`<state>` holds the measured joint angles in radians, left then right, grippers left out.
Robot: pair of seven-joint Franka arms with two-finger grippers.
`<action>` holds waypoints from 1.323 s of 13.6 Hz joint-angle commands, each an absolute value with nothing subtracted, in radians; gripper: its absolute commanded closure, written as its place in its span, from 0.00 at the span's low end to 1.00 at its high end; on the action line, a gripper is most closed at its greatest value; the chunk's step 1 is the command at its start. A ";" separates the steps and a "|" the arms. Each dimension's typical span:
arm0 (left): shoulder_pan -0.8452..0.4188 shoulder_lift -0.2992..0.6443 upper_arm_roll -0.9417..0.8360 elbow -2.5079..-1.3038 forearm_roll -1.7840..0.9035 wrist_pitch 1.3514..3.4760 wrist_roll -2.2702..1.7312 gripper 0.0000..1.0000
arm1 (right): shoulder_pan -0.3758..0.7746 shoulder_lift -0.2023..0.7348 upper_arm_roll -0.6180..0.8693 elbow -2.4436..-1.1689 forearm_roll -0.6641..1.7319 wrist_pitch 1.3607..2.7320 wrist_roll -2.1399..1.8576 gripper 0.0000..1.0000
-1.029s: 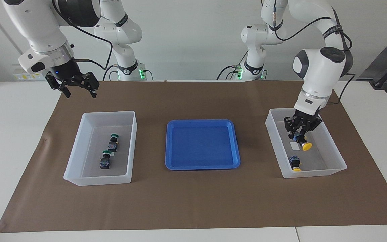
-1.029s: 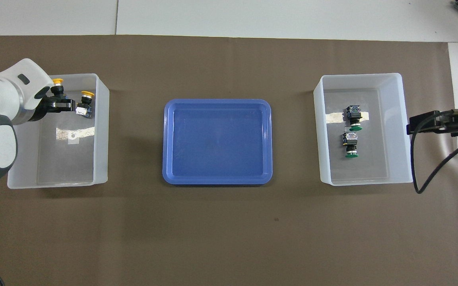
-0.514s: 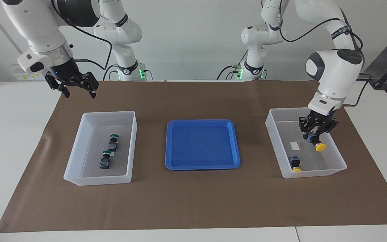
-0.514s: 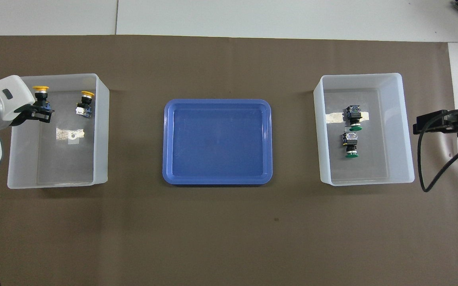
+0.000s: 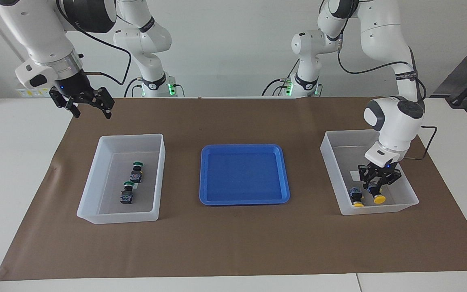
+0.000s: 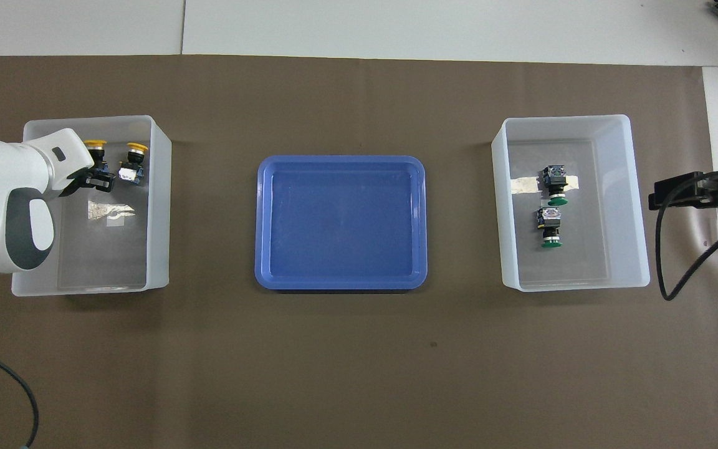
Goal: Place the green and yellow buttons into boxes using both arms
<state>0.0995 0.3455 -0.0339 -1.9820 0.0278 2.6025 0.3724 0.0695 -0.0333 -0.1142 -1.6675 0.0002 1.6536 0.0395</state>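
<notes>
While the left hand (image 5: 374, 187) is lowered inside the clear box (image 5: 330, 160) at the left arm's end of the surface (image 5: 233, 251), a yellow button (image 5: 378, 198) is clenched between its fingertips, cap pointing away from the robots. Just beside it, a second yellow button (image 5: 355, 197) is lying on the box floor, crowded close against the held one, with a strip of tape (image 6: 110, 211) stuck nearer to the robots. A blue tray (image 5: 243, 174) is set mid-surface on the brown paper. Two green buttons (image 5: 137, 171) (image 5: 127, 193) are lying in the other clear box (image 5: 95, 178). Over the paper's edge at the right arm's end, the right hand (image 5: 88, 108) is held released, waiting.
</notes>
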 commanded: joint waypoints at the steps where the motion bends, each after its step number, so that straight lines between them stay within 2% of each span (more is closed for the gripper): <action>1: 0.112 0.382 -0.043 -1.957 0.035 2.637 0.382 1.00 | 0.066 -0.060 -0.112 -1.701 0.002 1.670 0.063 0.00; 2: 0.106 0.385 -0.043 -1.959 0.035 2.648 0.380 1.00 | 0.064 -0.060 -0.112 -1.700 0.002 1.671 0.063 0.00; 3: 0.103 0.385 -0.043 -1.959 0.035 2.649 0.379 0.61 | 0.064 -0.058 -0.112 -1.697 0.002 1.671 0.058 0.00; 4: 0.101 0.385 -0.043 -1.956 0.037 2.649 0.380 0.04 | 0.064 -0.060 -0.112 -1.697 0.002 1.664 0.060 0.00; 5: 0.103 0.385 -0.043 -1.950 0.037 2.649 0.379 0.00 | 0.064 -0.060 -0.112 -1.697 0.002 1.667 0.058 0.00; 8: 0.100 0.336 -0.043 -1.948 0.037 2.635 0.365 0.00 | 0.066 -0.060 -0.110 -1.697 0.002 1.663 0.058 0.00; 13: 0.055 0.128 -0.041 -1.991 0.035 2.447 0.188 0.00 | 0.066 -0.060 -0.110 -1.697 0.002 1.663 0.058 0.00; 18: -0.069 -0.104 -0.043 -2.112 0.035 2.323 -0.053 0.00 | 0.066 -0.060 -0.112 -1.697 0.002 1.663 0.058 0.00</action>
